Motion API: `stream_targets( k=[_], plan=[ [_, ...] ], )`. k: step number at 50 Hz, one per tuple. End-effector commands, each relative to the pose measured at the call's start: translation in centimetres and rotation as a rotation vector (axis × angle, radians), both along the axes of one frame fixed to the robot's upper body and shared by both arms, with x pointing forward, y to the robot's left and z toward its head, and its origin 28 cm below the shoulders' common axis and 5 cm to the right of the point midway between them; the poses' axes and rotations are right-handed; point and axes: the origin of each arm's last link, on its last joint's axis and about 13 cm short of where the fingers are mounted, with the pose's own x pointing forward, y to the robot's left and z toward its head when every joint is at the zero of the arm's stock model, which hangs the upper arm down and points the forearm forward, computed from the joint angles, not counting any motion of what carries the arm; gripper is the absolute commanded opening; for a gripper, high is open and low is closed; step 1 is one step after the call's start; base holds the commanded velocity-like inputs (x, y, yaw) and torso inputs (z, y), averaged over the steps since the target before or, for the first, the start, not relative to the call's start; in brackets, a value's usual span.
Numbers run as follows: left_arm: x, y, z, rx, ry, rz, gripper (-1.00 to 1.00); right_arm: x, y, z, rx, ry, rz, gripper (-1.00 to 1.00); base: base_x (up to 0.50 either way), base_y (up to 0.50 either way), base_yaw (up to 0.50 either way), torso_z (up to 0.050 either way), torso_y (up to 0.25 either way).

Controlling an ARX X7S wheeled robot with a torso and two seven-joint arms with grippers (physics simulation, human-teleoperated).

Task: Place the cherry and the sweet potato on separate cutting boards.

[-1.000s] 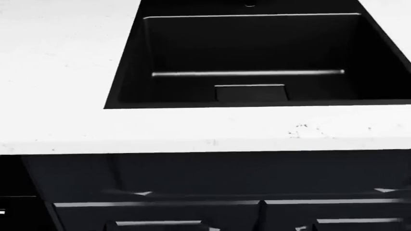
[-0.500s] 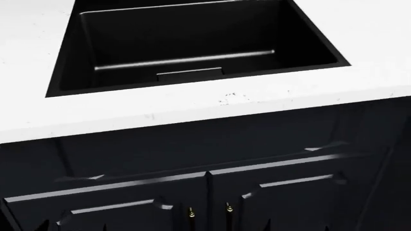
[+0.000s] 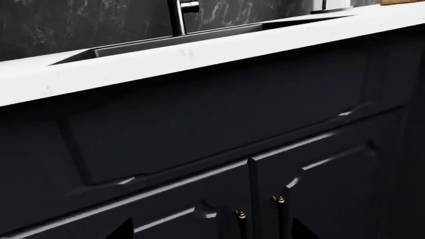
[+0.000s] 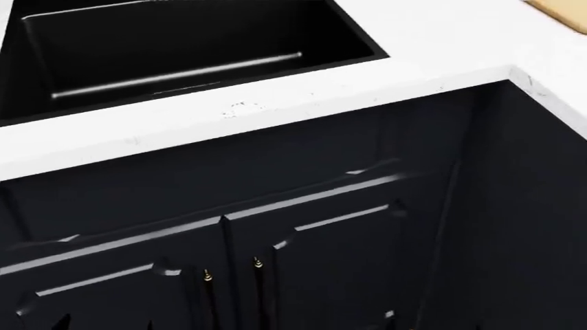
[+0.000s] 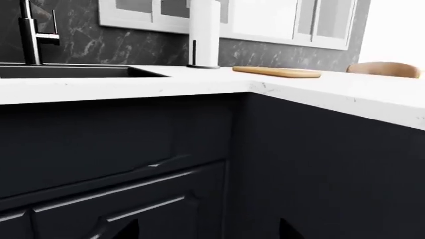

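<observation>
Neither hand is showing clearly, so I cannot tell their state. A cutting board (image 5: pixel 277 71) is lying on the counter (image 5: pixel 199 82) to the right; cherry and sweet potato are unseen. Turning right should be revealing them.

White countertop (image 5: pixel 199 82) — cutting boards (image 5: pixel 277 71), white cylinder (image 5: pixel 204 34) on it.

- White speckled countertop (image 4: pixel 303 96), turning a corner toward 3 o'clock in the head view.
- Black rectangular sink (image 4: pixel 174 55) sunk into it at 11 o'clock.
- Dark navy cabinet doors (image 4: pixel 303 254) below, panelled, with dark brass-tipped handles (image 4: pixel 256 262).
- Dark marbled backsplash (image 5: pixel 86 42) behind a black faucet (image 5: pixel 30 32).
- White-framed window (image 5: pixel 265 20) above, bright.
- White cylindrical paper-towel holder (image 5: pixel 204 34) on the counter beneath the window.
</observation>
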Motion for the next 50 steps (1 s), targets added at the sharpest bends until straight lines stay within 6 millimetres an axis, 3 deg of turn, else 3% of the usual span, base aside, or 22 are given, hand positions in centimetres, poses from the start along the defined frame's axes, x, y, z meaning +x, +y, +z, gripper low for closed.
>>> stream_targets(
  k=[1, 50],
  plan=[
    [0.01, 0.01, 0.28, -0.057, -0.01, -0.008, 1.0, 0.01, -0.12, 0.11, 0.011, -0.014, -0.014, 1.0, -0.25, 0.1, -0.5, 0.0, 0.0],
    [0.0, 0.03, 0.33, -0.065, -0.014, -0.007, 1.0, -0.02, -0.44, 0.18, 0.031, -0.01, -0.076, 1.0, -0.24, 0.14, -0.48, 0.0, 0.0]
  ],
)
